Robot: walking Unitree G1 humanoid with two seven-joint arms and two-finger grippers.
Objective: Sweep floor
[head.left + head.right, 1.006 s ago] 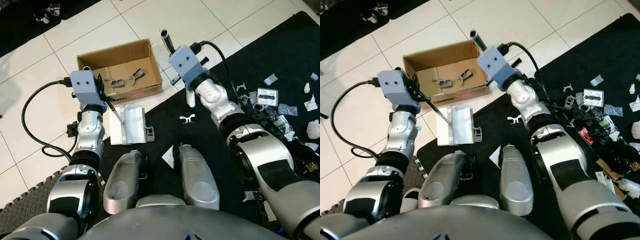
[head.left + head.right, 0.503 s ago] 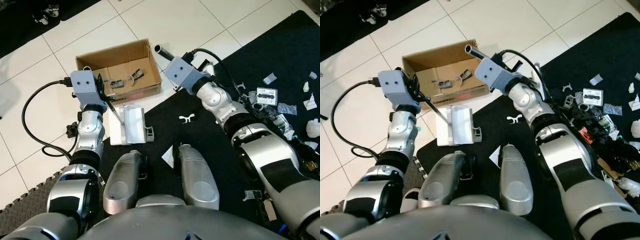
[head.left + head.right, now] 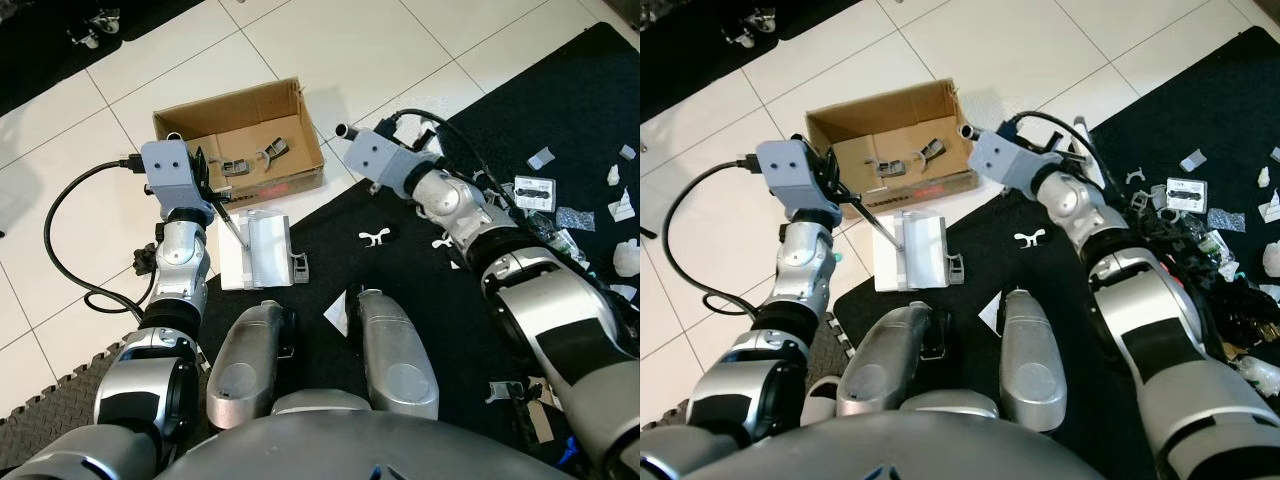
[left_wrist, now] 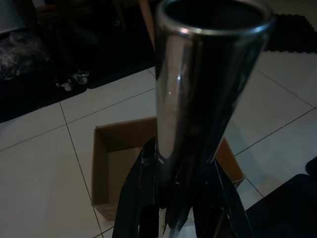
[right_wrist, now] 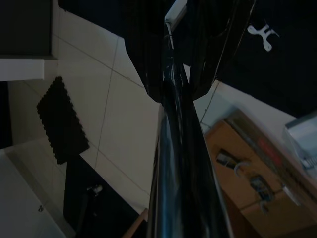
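Mid-sweep, both arms busy. Left gripper [image 4: 173,208] sits at left centre of the head views, fingers pinched on the thin dark handle of a white dustpan [image 3: 255,250]; the pan lies flat on the tile just below the cardboard box [image 3: 240,140], its lower right corner at the edge of the black mat [image 3: 400,250]. In the left wrist view a shiny metal tube [image 4: 198,99] runs up between the black fingers, box behind it.

Right gripper [image 5: 171,54] is at upper centre of the head views, just right of the box, closed around a dark broom pole [image 5: 178,173]; the pole tip [image 3: 342,131] pokes out toward the box's right wall. Broom head itself I can't make out.

Debris: a small white clip [image 3: 373,237] on the mat in mid-frame, well apart from the pan mouth; another white bit [image 3: 443,243] close under the right forearm; a big scatter of plastic scraps and packets [image 3: 560,215] along the right edge. The box already holds a few grey parts [image 3: 250,160].

Step judged: gathering mat litter toward the pan. Next move probably needs the right arm to move the broom rightward across the mat, toward the litter on the right, while the left arm keeps the pan flat and steady. Most litter is not yet collected.
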